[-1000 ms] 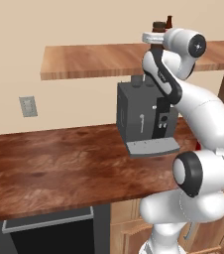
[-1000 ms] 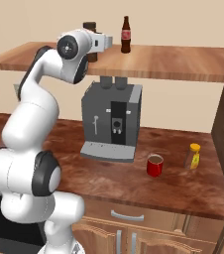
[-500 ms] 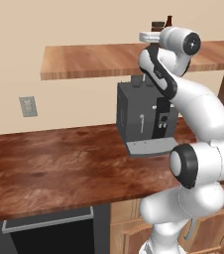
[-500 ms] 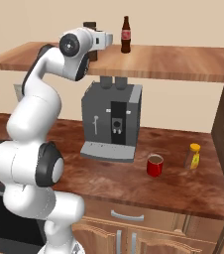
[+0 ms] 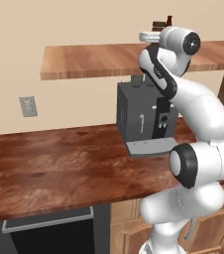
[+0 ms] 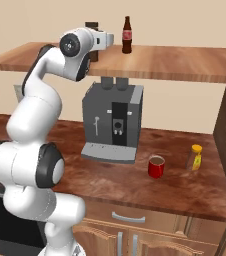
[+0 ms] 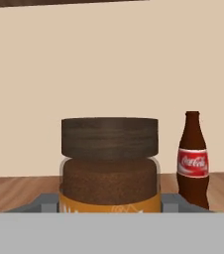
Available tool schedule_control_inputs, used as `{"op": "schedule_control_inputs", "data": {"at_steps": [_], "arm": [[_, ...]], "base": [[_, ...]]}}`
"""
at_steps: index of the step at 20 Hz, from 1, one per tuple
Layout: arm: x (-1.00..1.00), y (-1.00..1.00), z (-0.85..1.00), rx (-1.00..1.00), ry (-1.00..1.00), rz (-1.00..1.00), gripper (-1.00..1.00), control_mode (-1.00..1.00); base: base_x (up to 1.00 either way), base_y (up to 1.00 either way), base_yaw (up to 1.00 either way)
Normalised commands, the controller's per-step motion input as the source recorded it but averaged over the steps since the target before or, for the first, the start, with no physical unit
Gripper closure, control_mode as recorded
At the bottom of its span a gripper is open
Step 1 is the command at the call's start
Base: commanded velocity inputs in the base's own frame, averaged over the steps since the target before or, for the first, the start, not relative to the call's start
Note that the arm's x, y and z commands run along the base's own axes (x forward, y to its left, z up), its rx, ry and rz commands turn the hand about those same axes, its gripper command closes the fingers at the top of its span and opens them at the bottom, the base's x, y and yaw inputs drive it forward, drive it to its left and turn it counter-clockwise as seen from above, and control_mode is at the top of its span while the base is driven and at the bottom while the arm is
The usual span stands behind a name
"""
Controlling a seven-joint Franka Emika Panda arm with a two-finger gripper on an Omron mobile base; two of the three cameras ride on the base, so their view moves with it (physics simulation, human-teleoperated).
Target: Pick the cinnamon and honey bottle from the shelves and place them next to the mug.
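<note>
cinnamon (image 7: 109,163) sits at the lower centre of the hand view, a dark brown jar with a wide dark cap, standing upright on the shelves (image 6: 185,62) with a grey finger pad pressed against each side, so the jaws are clamped on it. to its right, near but apart, stands the slim bottle with the red label (image 7: 193,158). in the right base view the gripper (image 6: 106,40) is at the upper left, up at shelf height, the mug (image 6: 156,166) is at the lower centre on the counter (image 6: 195,195), and the honey bottle (image 6: 195,157) is already near it at the lower right. the step in hand looks like grasping the cinnamon; the next move probably calls for lifting it straight up clear of the plank, then carrying it down beside the mug without tipping it.
</note>
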Motion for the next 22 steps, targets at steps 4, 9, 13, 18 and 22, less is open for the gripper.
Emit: {"op": "schedule_control_inputs", "data": {"at_steps": [4,9,13,18,22], "arm": [[-0.15,0.0,0.0,0.0,0.0,0.0,1.0,-1.0],[-0.47,0.0,0.09,0.0,-0.05,0.0,1.0,-1.0],[-0.68,0.0,0.28,0.0,-0.17,0.0,1.0,-1.0],[-0.8,0.0,0.29,0.0,-0.16,0.0,1.0,-1.0],[-0.84,0.0,0.08,0.0,-0.06,0.0,1.0,-1.0]], "base": [[0.0,0.0,0.0],[0.0,0.0,0.0],[0.0,0.0,0.0],[0.0,0.0,0.0],[0.0,0.0,0.0]]}}
